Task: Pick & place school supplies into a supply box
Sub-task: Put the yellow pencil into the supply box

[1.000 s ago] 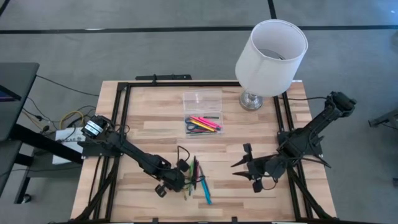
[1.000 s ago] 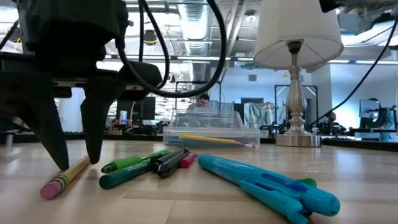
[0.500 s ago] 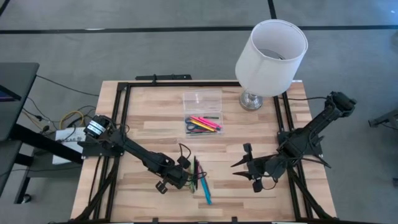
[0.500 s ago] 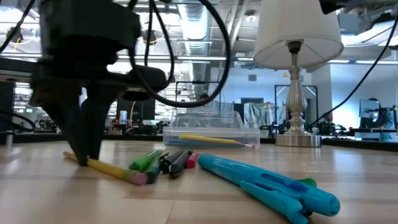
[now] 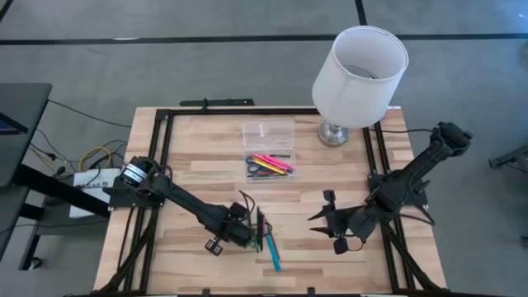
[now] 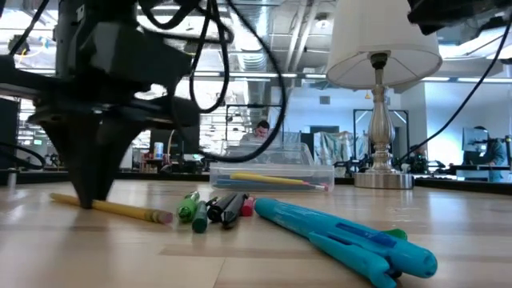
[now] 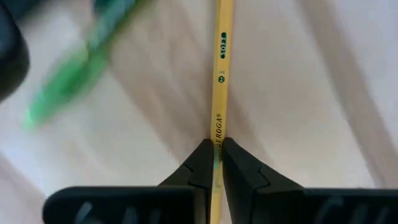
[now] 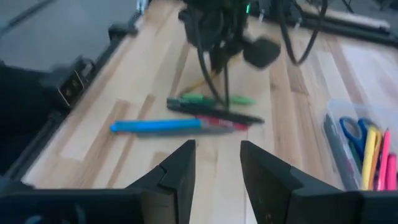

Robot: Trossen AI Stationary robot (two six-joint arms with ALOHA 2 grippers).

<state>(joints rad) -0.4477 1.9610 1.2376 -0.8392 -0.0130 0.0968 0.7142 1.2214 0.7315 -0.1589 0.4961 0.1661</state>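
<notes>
My left gripper (image 5: 249,237) points down at the table's near middle, shut on a yellow pencil (image 6: 112,210) with a pink eraser. Beside it lie green, black and pink pens (image 6: 214,208) and a blue pen (image 6: 344,232), flat on the wood. The clear supply box (image 5: 270,165) holds blue-handled scissors, pink markers and a yellow pencil. A second clear piece (image 5: 268,133) lies just beyond it. My right gripper (image 5: 328,223) is open at the near right, apart from the pens (image 8: 211,109). My left gripper pinches the yellow pencil's shaft (image 7: 217,138) between its two fingertips (image 7: 202,163), coming from above and lying across it. The hold is nearer the end away from the eraser. The pencil is about level, with its eraser end (image 6: 164,216) on or just over the table.
A lamp with a white shade (image 5: 360,76) stands at the far right, beside the box. A black frame rail (image 5: 161,165) runs along the table's edges. Bare wood lies between the pens and my right gripper. People and desks show in the room behind.
My left gripper, open astride the pencil a second ago, has shut on it. The pencil has swung around on the table, so its eraser end now points sideways instead of toward the low camera. The green and black pens beside it were pushed and turned too.
</notes>
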